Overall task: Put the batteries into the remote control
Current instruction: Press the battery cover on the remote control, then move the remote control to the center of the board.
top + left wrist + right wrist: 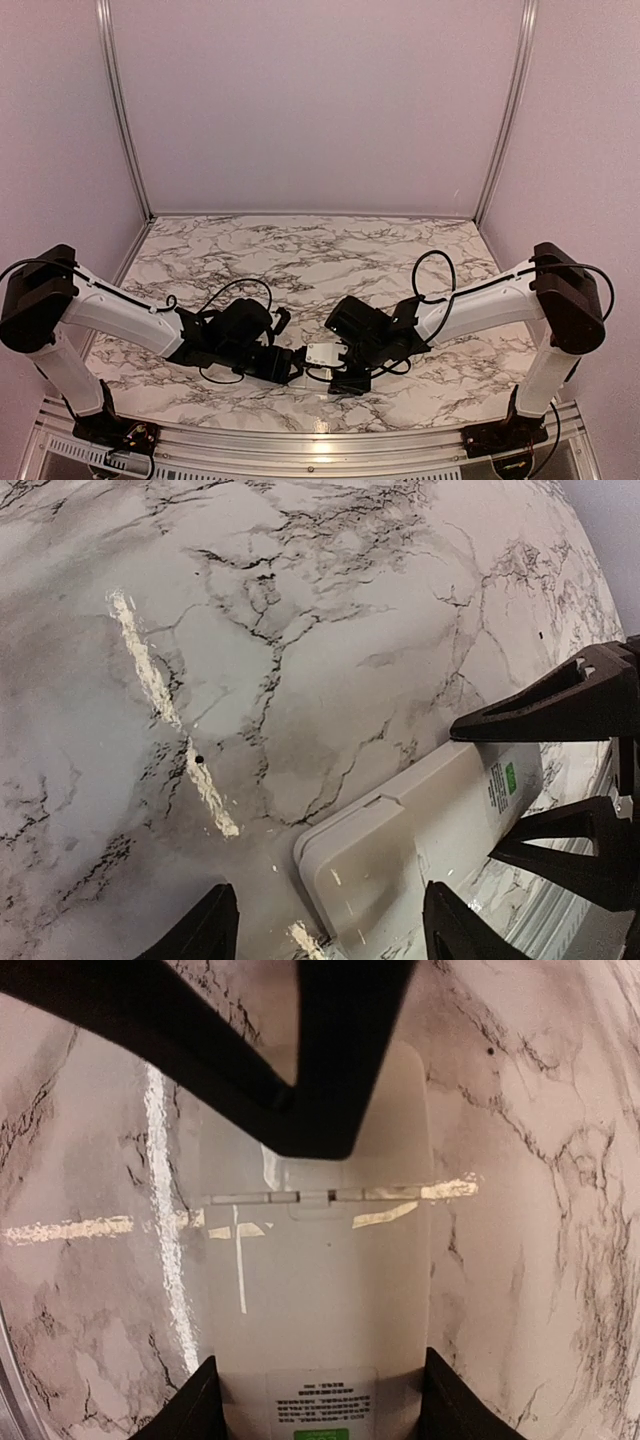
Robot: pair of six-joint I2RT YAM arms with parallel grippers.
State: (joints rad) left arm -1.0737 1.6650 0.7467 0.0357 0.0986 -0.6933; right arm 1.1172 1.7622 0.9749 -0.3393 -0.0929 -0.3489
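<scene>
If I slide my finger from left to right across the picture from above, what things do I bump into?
left arm → left jaws → remote control → right arm

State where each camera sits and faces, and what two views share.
Top external: above, behind the bases, facing down onto the marble table; left arm and right arm show.
Left wrist: on the left gripper, facing down at the remote control; own jaws at bottom.
Right wrist: on the right gripper, facing down the remote control's back; own jaws at bottom.
Shared: both wrist views show the remote control and the other gripper.
</scene>
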